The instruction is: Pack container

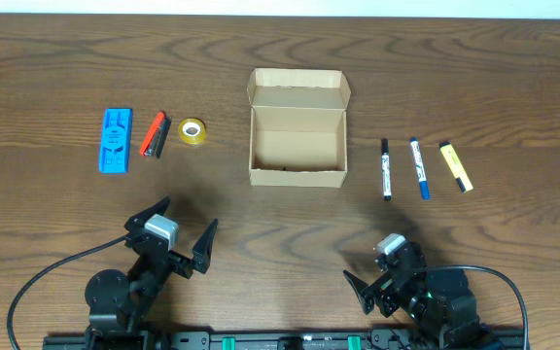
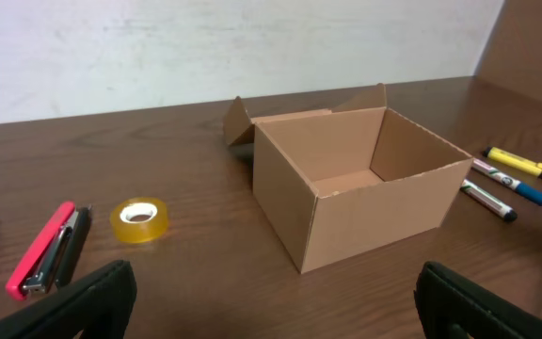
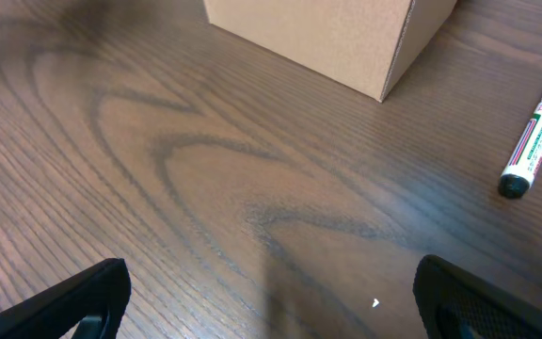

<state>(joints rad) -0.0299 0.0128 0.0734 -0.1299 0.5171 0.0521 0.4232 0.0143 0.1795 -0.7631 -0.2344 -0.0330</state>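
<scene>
1. Dark wood-grain table (image 1: 56, 58) fills the overhead view. The container (image 1: 297, 176) stands at its middle, lid flap folded back on the far side, and nothing shows inside it. To its left lie a blue flat item (image 1: 116, 140), a red-and-black stapler (image 1: 154, 135) and a yellow tape roll (image 1: 192, 130), all apart from the box. To its right a black marker (image 1: 386, 168), a blue marker (image 1: 419, 167) and a yellow highlighter (image 1: 456, 165) lie side by side, not touching. The left gripper (image 1: 177, 229) and the right gripper (image 1: 385, 274) sit at the near edge, well short of everything; the left claw is plainly spread, and the right is harder to read from above.

2. Left wrist view: the claw's two dark fingers (image 2: 83, 301) stand at the bottom corners, spread wide with nothing between them. The container is ahead and slightly right, open and bare inside. The tape roll and stapler are ahead to the left, and the markers show beyond the box's right side.

3. Right wrist view: this claw is also spread wide and empty, with fingers (image 3: 87, 297) at both lower corners. Only a corner of the container (image 3: 327, 38) shows at the top, and the black marker (image 3: 534, 132) lies at the right edge, near but outside the jaws.

4. Judgement: packing looks not yet begun, so this is the approach step. Next, each arm should probably reach for an item on its own side and descend square over it; the thin markers call for jaws across the barrel, and the tape roll may be the easier first pick.
</scene>
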